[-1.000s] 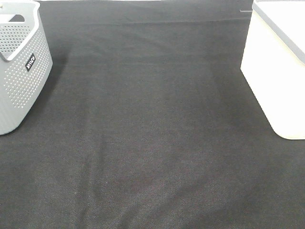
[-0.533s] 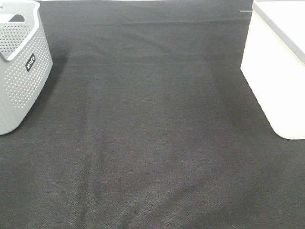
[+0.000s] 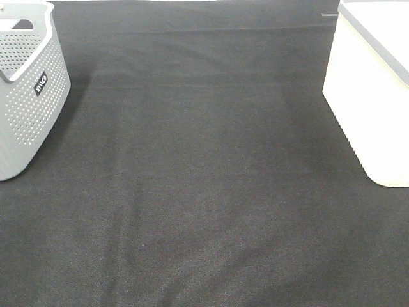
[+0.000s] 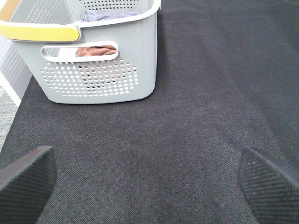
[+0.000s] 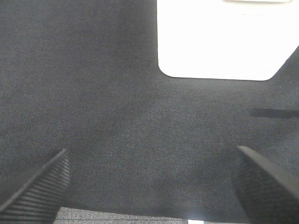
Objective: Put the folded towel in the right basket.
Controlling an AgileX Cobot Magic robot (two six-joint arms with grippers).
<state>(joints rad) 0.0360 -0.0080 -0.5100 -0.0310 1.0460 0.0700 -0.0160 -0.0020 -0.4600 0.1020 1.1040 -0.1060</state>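
Observation:
No folded towel lies on the black cloth. The white right basket (image 3: 370, 96) stands at the right edge of the exterior view and shows in the right wrist view (image 5: 224, 42); its inside is hidden. My left gripper (image 4: 147, 186) is open and empty above the cloth, facing the grey left basket (image 4: 93, 70). Cloth items show in that basket: a brown one (image 4: 96, 50) through the handle slot and a purple one (image 4: 110, 15) above the rim. My right gripper (image 5: 152, 186) is open and empty, some way from the white basket. Neither gripper shows in the exterior view.
The grey perforated basket (image 3: 29, 96) stands at the left edge of the exterior view, with a yellow handle (image 4: 39, 31). Black cloth (image 3: 204, 192) covers the table. The table edge and pale floor (image 4: 7, 107) show beside the grey basket.

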